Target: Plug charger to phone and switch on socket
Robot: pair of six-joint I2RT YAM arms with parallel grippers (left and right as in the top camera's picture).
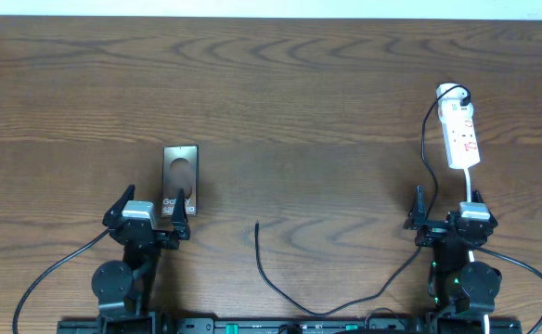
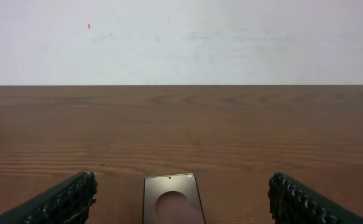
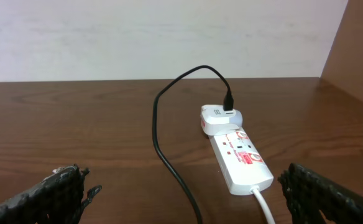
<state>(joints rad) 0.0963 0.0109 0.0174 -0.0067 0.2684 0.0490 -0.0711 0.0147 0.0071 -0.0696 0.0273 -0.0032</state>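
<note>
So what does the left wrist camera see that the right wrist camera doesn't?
Only the left wrist view shows the phone, lying flat ahead. Only the right wrist view shows the socket with the charger plugged in at its far end. Both share the wooden table and the pale wall behind it.

The bronze-brown phone (image 1: pixel 180 176) lies flat just ahead of the left claw (image 1: pixel 150 221). The white socket (image 1: pixel 460 137) lies beyond the right claw (image 1: pixel 447 215). The black charger (image 3: pixel 155 124) is plugged into its far end, its tip loose between the claws.
</note>
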